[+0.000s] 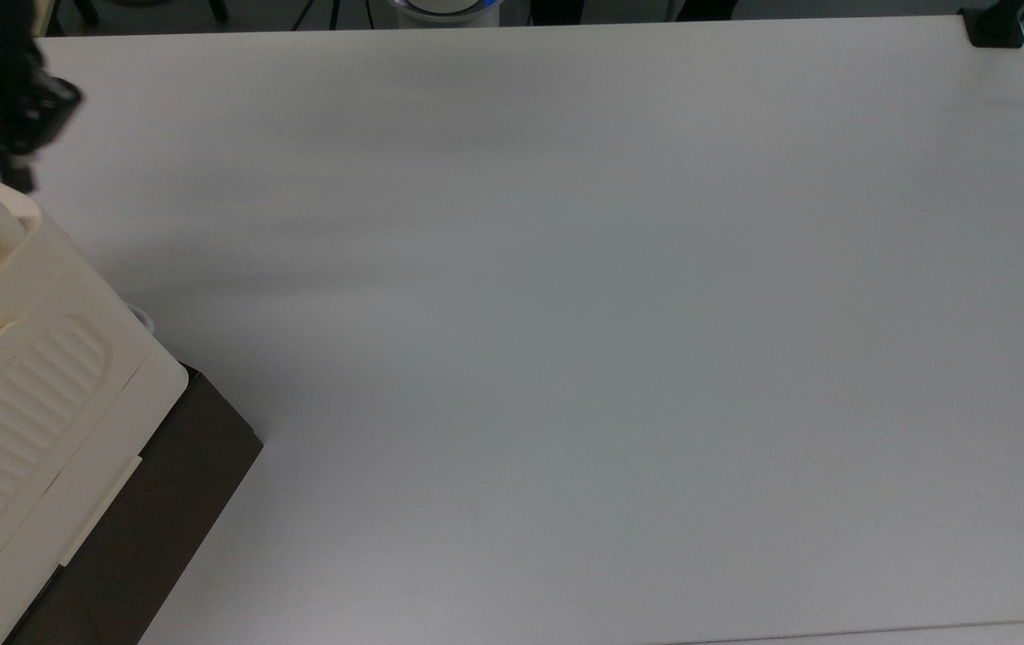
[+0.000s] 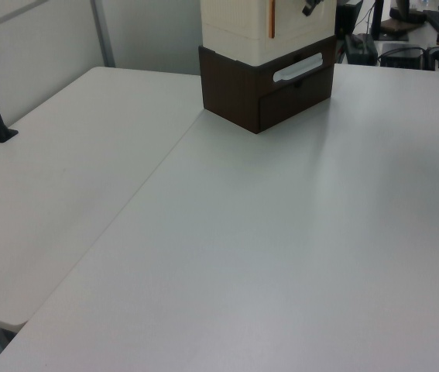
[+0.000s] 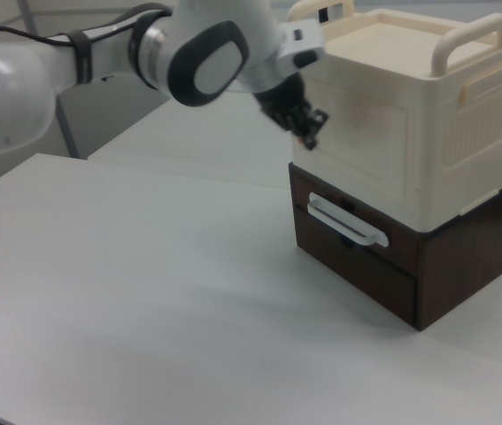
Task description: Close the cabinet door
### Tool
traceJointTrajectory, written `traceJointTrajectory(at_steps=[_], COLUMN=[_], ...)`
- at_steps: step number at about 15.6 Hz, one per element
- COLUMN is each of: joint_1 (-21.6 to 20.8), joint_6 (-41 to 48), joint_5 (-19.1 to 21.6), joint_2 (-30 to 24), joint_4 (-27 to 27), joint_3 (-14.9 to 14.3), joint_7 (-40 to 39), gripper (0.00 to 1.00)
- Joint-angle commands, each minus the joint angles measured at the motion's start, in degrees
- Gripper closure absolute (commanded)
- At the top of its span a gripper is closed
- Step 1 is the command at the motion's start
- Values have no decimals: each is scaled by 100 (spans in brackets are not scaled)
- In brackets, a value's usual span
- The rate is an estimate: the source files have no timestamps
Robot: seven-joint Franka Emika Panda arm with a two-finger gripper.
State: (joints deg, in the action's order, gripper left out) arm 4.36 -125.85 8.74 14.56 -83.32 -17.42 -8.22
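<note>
The cabinet point(image 3: 428, 115) is a cream box with a rounded handle, standing on a dark brown base point(image 3: 428, 274). It also sits at the top view's lower left as the cabinet point(image 1: 19, 385). The cabinet door point(image 3: 357, 146) lies flush with the cabinet's front face. Its orange edge strip point(image 2: 272, 19) runs upright at the cabinet's corner in the left view. My gripper point(image 3: 306, 127) hovers just off the door's outer edge, near the cabinet's upper corner. In the top view my gripper point(image 1: 14, 134) is at the far left, beside the cabinet's back corner.
The brown base carries a drawer with a white handle point(image 3: 348, 221). The white table point(image 1: 565, 313) stretches wide to the top view's right. A black clamp point(image 1: 995, 27) sits at its far corner. A second table point(image 2: 56, 178) adjoins in the left view.
</note>
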Motion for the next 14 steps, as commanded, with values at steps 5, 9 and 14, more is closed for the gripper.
traceJointTrajectory(at_steps=[5, 9, 14], joint_1=[-522, -909, -1315], joint_6=[1975, 2853, 3426], joint_5=[-856, -1093, -1384], joint_2=[-743, -1059, -1192], joint_4=[-150, -150, -167], joint_3=[687, 872, 951], joint_7=[188, 320, 1015], gripper=[100, 100, 100])
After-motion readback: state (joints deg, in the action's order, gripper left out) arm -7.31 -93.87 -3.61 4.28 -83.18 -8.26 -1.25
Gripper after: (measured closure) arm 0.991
